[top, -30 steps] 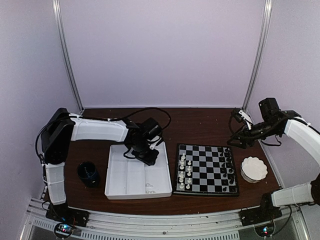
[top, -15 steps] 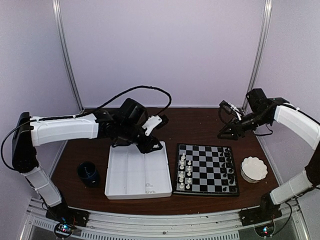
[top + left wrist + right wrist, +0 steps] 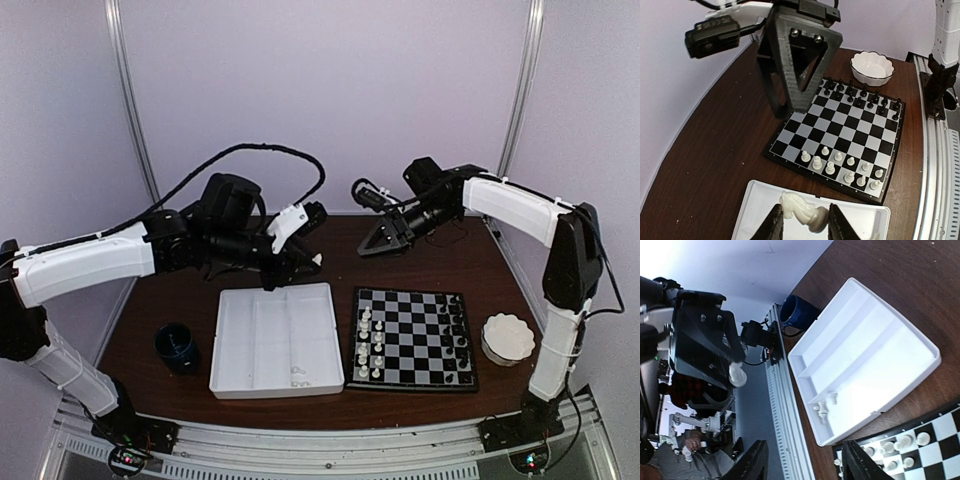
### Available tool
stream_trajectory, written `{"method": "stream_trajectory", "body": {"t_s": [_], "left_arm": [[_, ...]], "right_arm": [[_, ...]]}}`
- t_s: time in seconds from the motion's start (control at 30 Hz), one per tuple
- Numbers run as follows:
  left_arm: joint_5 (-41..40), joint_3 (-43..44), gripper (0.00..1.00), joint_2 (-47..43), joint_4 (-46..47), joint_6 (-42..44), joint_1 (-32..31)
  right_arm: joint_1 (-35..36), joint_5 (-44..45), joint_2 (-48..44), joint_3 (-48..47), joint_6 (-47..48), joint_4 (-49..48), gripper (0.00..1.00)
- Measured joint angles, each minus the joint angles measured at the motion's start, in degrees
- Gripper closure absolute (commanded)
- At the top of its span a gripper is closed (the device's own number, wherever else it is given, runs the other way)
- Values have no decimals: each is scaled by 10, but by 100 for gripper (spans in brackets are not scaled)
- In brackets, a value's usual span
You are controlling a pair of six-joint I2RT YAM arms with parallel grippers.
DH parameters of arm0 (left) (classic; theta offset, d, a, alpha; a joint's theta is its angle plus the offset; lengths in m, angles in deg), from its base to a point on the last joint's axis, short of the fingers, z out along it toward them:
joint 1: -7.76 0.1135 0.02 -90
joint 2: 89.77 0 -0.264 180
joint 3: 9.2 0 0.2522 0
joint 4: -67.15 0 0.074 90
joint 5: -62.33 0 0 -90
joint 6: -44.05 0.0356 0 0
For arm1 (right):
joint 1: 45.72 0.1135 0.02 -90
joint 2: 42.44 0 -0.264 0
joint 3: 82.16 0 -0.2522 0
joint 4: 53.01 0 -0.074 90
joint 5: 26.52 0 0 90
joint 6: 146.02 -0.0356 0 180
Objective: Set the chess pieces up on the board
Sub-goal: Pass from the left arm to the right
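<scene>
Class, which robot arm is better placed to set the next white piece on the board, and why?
Left. The left gripper holds a white piece; the right gripper is open and empty, raised behind the board.

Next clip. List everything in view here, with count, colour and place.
board: one, black-and-white, right of centre
white pieces: about eleven, white, board's left columns
black pieces: two columns, black, board's right edge
tray: one, white, left of board
loose pieces: few, white, tray's near right corner
cup: one, dark blue, left of tray
bowl: one, white, right of board
held piece: one, white, in left pincer
left pincer: shut on held piece, raised over tray's far edge
right pincer: open, empty, raised beyond board
</scene>
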Motion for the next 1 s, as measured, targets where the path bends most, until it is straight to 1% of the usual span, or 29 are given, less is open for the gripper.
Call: {"method": "stream_trajectory", "body": {"t_s": [0.07,0.17,0.23,0.4,0.6,0.77,1.0], "left_arm": [[-12,0,70,0,-3,14,-9],[-36,0,70,0,-16,34,-26],[-49,1,70,2,-19,45,-36],[-84,13,70,8,-29,66,-52],[-113,18,70,8,-31,75,-53],[-136,18,70,9,-33,76,-53],[-146,19,70,10,-34,76,-53]], "right_arm": [[15,-19,17,-17,-31,-7,46],[36,-48,25,-23,-95,-42,46],[46,-65,25,-23,-141,-76,46],[65,-95,25,-19,-273,-199,45],[76,-106,23,19,-344,-276,46],[86,-108,22,50,-376,-308,47],[94,-110,7,61,-389,-328,56]]}}
